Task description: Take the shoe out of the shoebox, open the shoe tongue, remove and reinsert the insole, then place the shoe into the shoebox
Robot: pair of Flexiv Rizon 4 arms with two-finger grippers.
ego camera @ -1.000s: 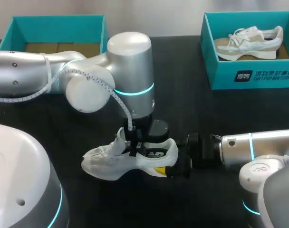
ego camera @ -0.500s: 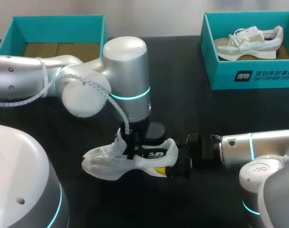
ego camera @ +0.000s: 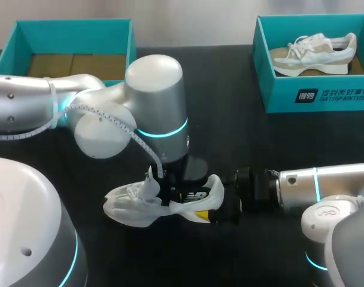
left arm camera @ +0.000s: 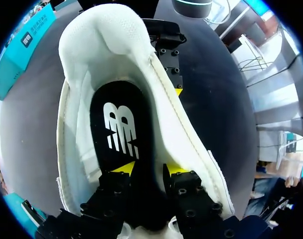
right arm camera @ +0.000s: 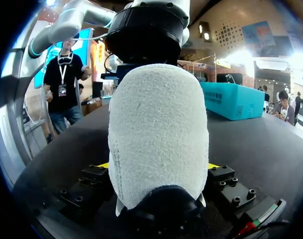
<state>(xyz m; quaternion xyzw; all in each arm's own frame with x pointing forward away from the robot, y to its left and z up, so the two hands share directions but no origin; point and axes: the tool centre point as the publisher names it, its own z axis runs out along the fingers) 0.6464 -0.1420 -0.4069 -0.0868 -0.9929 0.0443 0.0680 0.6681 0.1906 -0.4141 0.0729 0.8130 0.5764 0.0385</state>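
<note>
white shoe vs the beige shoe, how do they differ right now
The white shoe lies on the table; the beige shoe lies in the right box. The right gripper clamps the white shoe's heel and the left gripper reaches into its opening; nothing touches the beige shoe. The white shoe is white with a black insole, the beige shoe tan with white. Both are laced sneakers, toes toward my left.

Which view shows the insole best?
Left wrist view: most of the black insole shows inside the white shoe. Head view shows only a dark sliver of it under the left arm. Right wrist view shows only the shoe's heel; insole hidden.
</note>
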